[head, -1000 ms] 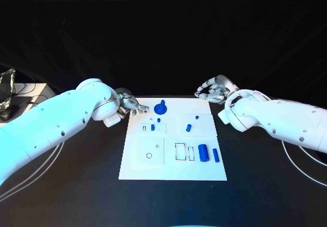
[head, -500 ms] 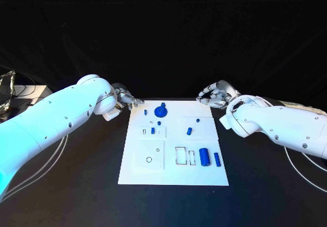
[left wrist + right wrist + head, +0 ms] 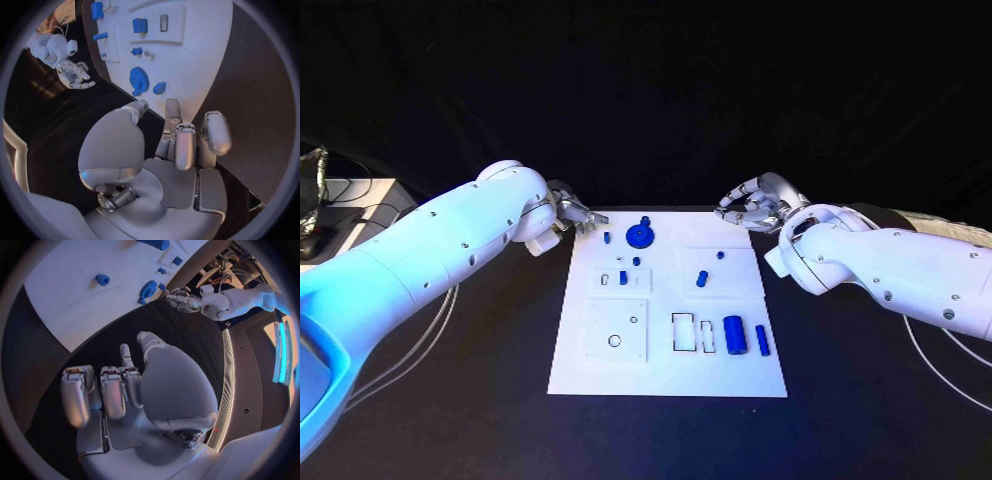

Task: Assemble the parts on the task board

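Beside the board, both hands are empty

At the task board's (image 3: 668, 375) far corners, left hand (image 3: 568, 217) has come down and right hand (image 3: 756, 204) has barely shifted, fingers loosely curled, grasping nothing; blue gear (image 3: 640, 235) and cylinder (image 3: 733, 335) lie untouched, assembly not yet begun

**Three cameras, one board**

The head view looks steeply down from above the near edge of the table (image 3: 473, 420), taking in the whole board (image 3: 668, 300) with an arm at each side. The left wrist view sits close behind the left hand (image 3: 165, 150) and looks past its fingers across the board's (image 3: 206, 55) far end. The right wrist view sits as close behind the right hand (image 3: 134, 390), facing the board's (image 3: 75, 295) other far corner. All three share the blue gear (image 3: 640, 235) (image 3: 139, 80) (image 3: 149, 290). Each wrist view also catches the opposite hand.
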Controlling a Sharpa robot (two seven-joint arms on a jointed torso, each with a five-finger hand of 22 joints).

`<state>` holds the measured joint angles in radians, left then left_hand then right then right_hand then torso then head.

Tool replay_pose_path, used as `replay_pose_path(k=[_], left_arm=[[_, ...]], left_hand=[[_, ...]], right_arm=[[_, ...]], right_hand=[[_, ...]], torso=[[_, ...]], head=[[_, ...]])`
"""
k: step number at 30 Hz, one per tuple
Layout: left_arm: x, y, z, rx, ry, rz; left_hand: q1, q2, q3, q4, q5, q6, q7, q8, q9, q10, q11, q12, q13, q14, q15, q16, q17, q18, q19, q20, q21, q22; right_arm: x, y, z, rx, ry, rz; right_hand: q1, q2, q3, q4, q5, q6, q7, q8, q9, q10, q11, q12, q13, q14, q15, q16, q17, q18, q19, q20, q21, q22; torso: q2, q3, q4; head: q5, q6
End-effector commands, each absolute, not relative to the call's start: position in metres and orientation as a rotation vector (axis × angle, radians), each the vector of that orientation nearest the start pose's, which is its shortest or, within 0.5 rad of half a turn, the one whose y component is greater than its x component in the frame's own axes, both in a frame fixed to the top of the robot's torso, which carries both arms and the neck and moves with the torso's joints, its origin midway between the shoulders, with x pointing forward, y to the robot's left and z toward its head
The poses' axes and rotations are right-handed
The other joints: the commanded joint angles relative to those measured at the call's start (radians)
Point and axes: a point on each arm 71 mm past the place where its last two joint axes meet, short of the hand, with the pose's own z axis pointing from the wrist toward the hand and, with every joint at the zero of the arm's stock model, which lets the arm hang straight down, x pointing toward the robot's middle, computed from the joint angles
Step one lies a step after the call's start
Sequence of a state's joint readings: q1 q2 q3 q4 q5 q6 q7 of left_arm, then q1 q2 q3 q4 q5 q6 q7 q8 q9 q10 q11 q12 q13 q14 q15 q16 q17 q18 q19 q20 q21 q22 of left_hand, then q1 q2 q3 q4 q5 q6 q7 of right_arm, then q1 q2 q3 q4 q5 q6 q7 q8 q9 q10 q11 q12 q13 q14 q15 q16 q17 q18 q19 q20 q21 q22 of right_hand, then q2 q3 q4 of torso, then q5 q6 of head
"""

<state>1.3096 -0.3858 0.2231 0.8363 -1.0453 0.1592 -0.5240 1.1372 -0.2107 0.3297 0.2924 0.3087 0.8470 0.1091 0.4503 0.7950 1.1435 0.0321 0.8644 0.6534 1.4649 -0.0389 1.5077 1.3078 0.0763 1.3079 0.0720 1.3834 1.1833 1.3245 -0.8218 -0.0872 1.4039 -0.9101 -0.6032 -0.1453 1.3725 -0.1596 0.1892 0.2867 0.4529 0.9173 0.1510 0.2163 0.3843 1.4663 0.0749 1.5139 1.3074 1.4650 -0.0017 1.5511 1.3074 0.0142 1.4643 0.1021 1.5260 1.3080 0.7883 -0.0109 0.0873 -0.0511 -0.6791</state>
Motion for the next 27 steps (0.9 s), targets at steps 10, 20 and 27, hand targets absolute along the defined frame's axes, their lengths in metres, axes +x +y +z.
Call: replay_pose_path(k=[10,20,27], left_arm=[[0.618,0.1744,-0.1258,-0.492,2.111,-0.467],[0.6164,0.1717,-0.1279,-0.453,2.16,-0.448],[0.616,0.1706,-0.1292,-0.44,2.175,-0.44]], left_hand=[[0.007,0.002,-0.008,-0.001,0.005,-0.002,0.0,-0.002,-0.002,-0.005,-0.001,-0.001,-0.001,0.073,0.007,0.012,0.15,0.006,0.016,0.001,0.012,0.018],[0.005,0.002,-0.011,-0.001,0.004,0.003,-0.001,0.001,-0.003,-0.004,-0.001,0.002,-0.002,0.073,0.007,0.012,0.15,0.006,0.017,0.001,0.012,0.018],[0.008,0.006,-0.011,-0.002,0.005,0.006,-0.002,0.002,-0.004,-0.005,-0.002,0.003,-0.003,0.073,0.007,0.013,0.151,0.006,0.017,0.001,0.012,0.018]], right_arm=[[0.5298,-0.2431,-0.1348,0.489,1.449,0.695],[0.5304,-0.2424,-0.134,0.487,1.447,0.695],[0.5305,-0.242,-0.1337,0.486,1.447,0.696]], right_hand=[[0.003,-0.009,0.003,0.0,0.003,-0.007,0.002,0.003,0.001,0.046,-0.006,-0.007,0.209,0.089,-0.003,-0.004,0.192,-0.001,0.083,-0.004,-0.004,0.225],[0.002,-0.011,0.007,0.0,0.003,-0.008,0.002,0.004,0.002,0.047,-0.006,-0.007,0.209,0.089,-0.003,-0.004,0.192,-0.001,0.082,-0.004,-0.005,0.224],[0.002,-0.011,0.007,0.0,0.003,-0.008,0.002,0.004,0.002,0.047,-0.006,-0.007,0.209,0.089,-0.003,-0.004,0.192,-0.001,0.082,-0.004,-0.005,0.224]], torso=[[0.013,0.0024,-0.0039],[0.012,0.0022,-0.0024],[0.013,0.0017,-0.0016]], head=[[0.005,0.002],[0.003,0.0],[0.003,-0.001]])
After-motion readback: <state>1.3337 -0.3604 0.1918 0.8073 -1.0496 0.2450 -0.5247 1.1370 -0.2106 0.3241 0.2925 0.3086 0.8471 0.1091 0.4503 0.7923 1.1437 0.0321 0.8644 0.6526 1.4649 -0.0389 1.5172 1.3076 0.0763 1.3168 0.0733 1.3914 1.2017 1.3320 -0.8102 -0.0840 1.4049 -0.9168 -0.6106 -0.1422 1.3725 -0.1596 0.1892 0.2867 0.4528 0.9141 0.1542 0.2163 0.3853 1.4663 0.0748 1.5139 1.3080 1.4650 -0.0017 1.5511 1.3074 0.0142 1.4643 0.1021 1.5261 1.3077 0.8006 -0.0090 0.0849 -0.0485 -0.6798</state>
